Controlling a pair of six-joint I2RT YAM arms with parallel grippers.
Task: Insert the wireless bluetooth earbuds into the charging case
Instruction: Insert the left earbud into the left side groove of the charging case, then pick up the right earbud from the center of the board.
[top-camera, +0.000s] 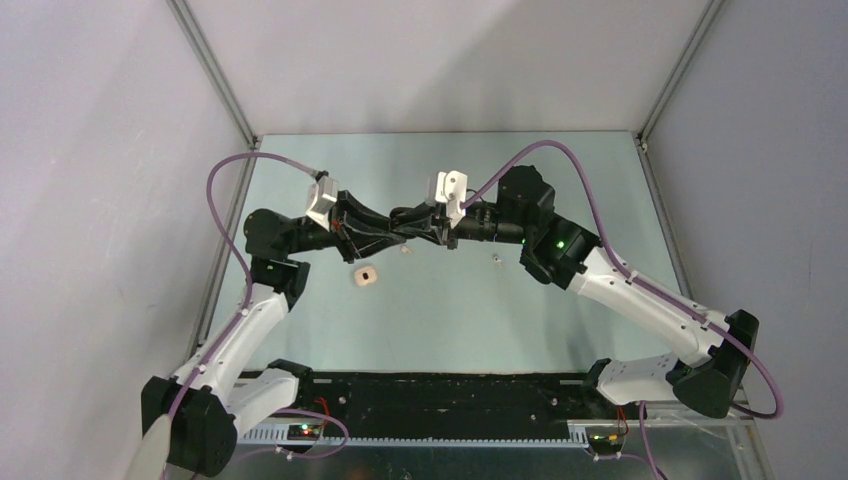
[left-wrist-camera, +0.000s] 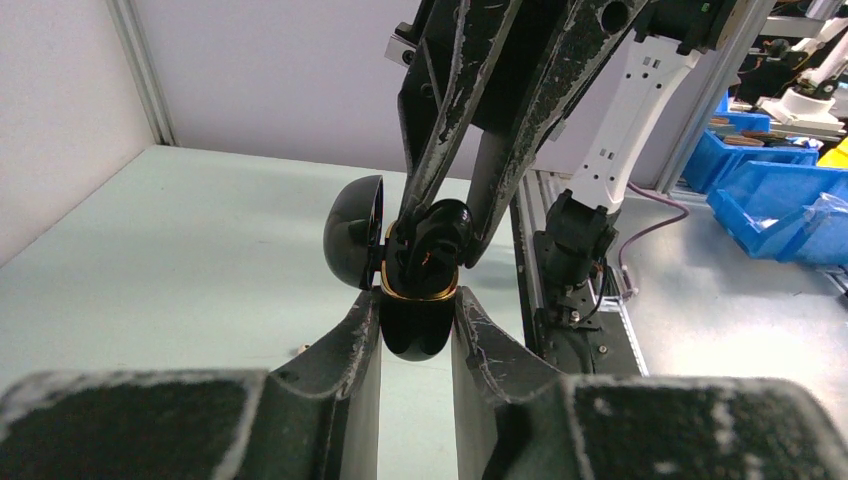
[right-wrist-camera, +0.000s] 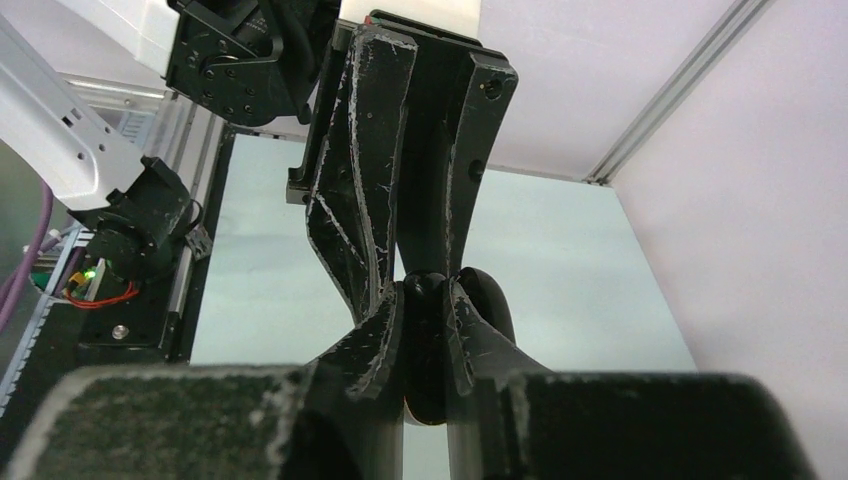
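Observation:
My left gripper (left-wrist-camera: 418, 312) is shut on a black charging case (left-wrist-camera: 418, 325) with a gold rim, held above the table with its lid (left-wrist-camera: 354, 235) swung open to the left. My right gripper (right-wrist-camera: 425, 305) comes in from the opposite side and is shut on a black earbud (left-wrist-camera: 441, 228) at the case's open mouth. In the top view the two grippers meet at mid-table, left (top-camera: 403, 228) and right (top-camera: 441, 233). A pale cream earbud (top-camera: 406, 252) lies on the table just below them. The other earbuds are hidden.
A cream charging case (top-camera: 364, 277) sits on the table to the near left of the grippers. A tiny pale object (top-camera: 494, 258) lies to the right, under the right arm. The enclosure walls stand on three sides of the table (top-camera: 440, 320).

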